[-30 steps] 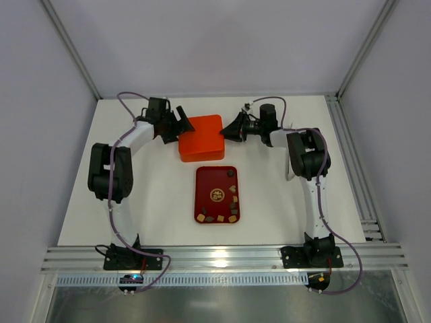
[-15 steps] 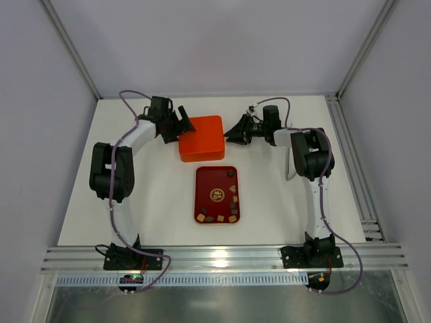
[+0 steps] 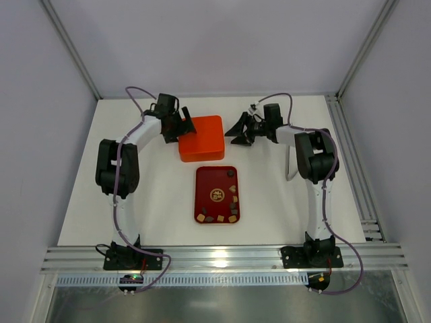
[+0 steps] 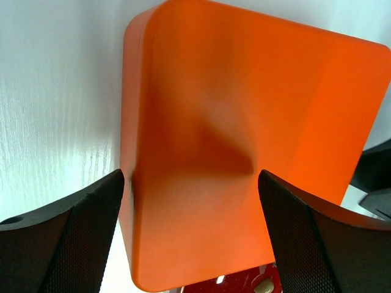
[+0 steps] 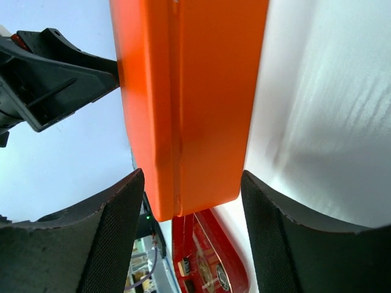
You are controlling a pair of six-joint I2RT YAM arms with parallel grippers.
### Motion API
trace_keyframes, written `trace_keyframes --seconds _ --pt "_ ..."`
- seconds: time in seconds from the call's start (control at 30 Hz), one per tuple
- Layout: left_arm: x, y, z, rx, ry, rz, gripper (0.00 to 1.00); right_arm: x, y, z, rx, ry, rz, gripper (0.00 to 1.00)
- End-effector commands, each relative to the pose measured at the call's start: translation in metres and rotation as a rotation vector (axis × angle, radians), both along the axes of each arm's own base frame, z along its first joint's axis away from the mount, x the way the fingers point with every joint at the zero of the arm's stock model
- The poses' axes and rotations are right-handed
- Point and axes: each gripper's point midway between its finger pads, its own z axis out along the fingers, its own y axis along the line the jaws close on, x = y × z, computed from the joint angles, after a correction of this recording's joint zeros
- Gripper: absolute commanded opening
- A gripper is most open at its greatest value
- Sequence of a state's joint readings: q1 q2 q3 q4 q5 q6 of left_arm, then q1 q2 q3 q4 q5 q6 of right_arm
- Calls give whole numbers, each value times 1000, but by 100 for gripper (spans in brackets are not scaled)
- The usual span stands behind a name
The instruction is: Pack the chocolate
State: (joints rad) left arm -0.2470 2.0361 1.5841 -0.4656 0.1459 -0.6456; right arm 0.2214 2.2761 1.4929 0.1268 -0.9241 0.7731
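Note:
The chocolate is several small brown and tan pieces lying along the right and near sides of the dark red tray. The orange box lies closed just behind the tray. My left gripper is open at the box's left edge. In the left wrist view its fingers straddle the box's left edge, not touching it. My right gripper is open, a little off the box's right edge. In the right wrist view the box lies ahead between my fingers.
The red tray's edge shows below the box in the left wrist view and the right wrist view. The left gripper shows beyond the box in the right wrist view. A metal rail runs along the table's near edge.
My right gripper has drawn back to the right, off the box's right edge. My left gripper has turned slightly in place. The box and tray have not moved.

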Motion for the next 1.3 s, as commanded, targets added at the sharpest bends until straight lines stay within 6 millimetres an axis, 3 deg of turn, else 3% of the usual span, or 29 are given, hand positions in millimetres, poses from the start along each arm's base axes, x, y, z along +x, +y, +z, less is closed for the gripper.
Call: trace_keyframes --seconds 0.0,0.13,0.57,0.63,0.8,1.0,1.13,1.27 --pt "0 6 -3 87 26 4 88 3 0 33 -24 -120 -1 67" --pt "-1 6 -8 116 49 5 88 4 2 37 -28 -140 -4 72" --pt "-3 2 -17 164 96 -16 88 -5 19 15 -181 -129 48 72" --pt "-2 1 -18 163 98 -16 88 -5 19 9 -201 -114 42 68" --pt "-4 1 -22 167 112 -16 89 -7 13 -6 -250 -71 25 47" --pt "-5 1 -31 173 135 -15 88 -17 7 -29 -312 -17 22 41" --pt "-6 1 -29 177 134 -25 89 -19 7 -23 -303 -35 23 40" --pt "-12 0 -25 175 147 -53 89 -17 9 0 -292 -84 26 41"
